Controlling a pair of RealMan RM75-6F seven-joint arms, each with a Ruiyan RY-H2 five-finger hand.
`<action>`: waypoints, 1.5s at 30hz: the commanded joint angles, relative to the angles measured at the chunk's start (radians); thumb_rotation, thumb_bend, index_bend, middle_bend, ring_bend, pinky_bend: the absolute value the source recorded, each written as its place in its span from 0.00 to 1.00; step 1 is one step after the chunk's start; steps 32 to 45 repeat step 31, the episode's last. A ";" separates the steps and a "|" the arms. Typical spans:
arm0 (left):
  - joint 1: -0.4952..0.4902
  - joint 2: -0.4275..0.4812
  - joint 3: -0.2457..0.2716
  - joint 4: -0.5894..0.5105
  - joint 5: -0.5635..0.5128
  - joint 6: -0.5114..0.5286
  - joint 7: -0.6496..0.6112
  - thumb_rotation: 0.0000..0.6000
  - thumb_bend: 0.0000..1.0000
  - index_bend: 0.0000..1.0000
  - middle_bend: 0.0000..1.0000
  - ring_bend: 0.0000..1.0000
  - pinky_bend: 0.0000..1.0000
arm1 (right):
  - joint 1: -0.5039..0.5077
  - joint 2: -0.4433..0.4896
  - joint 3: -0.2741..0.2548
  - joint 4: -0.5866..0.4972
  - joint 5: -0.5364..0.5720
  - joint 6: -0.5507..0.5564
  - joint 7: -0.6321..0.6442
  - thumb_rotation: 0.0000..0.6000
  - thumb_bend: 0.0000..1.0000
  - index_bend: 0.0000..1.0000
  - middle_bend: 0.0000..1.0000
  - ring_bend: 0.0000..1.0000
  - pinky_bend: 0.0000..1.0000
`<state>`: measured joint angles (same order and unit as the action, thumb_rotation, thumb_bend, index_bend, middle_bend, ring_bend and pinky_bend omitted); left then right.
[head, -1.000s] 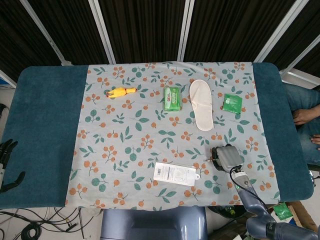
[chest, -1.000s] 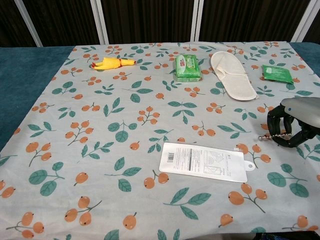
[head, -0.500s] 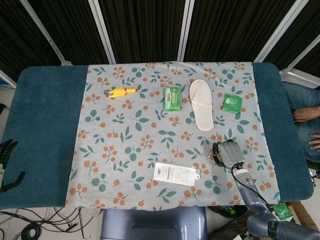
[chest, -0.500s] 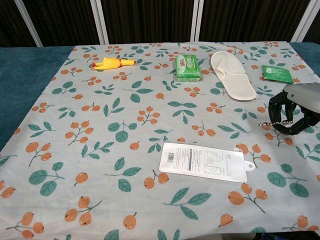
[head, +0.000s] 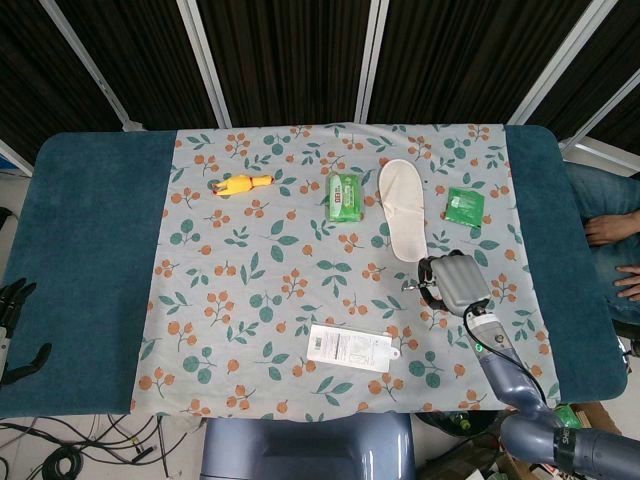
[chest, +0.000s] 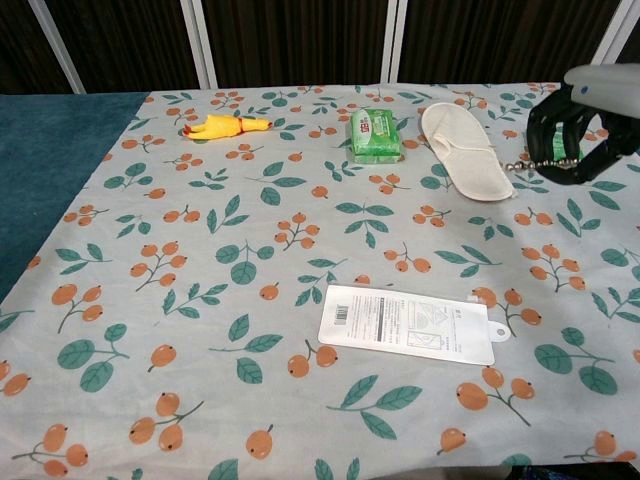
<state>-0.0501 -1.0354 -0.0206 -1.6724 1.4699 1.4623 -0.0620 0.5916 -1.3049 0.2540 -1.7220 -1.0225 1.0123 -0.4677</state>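
My right hand (chest: 578, 125) holds a small metal corkscrew (chest: 522, 160), thin and twisty, just beside the white slipper (chest: 462, 150). My left hand (head: 14, 325) rests with fingers apart.

The slipper (head: 402, 209) lies between two packets (head: 346, 196) (head: 464, 206) (card (head: 349, 348) nearer).

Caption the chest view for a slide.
Right hand holds a small metal tool above the floral cloth, near the white slipper.
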 joint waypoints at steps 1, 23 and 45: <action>0.001 0.001 0.000 0.000 0.000 0.002 -0.002 1.00 0.33 0.05 0.02 0.02 0.09 | 0.055 0.052 0.055 -0.070 0.094 -0.017 -0.052 1.00 0.40 0.60 0.49 0.51 0.33; -0.001 0.005 0.001 0.003 -0.001 -0.007 -0.031 1.00 0.33 0.05 0.02 0.02 0.09 | 0.330 0.160 0.192 -0.344 0.478 0.070 -0.203 1.00 0.40 0.60 0.49 0.52 0.33; -0.001 0.006 0.001 -0.001 -0.001 -0.006 -0.027 1.00 0.33 0.05 0.02 0.02 0.09 | 0.346 0.163 0.164 -0.368 0.459 0.108 -0.182 1.00 0.40 0.60 0.49 0.52 0.33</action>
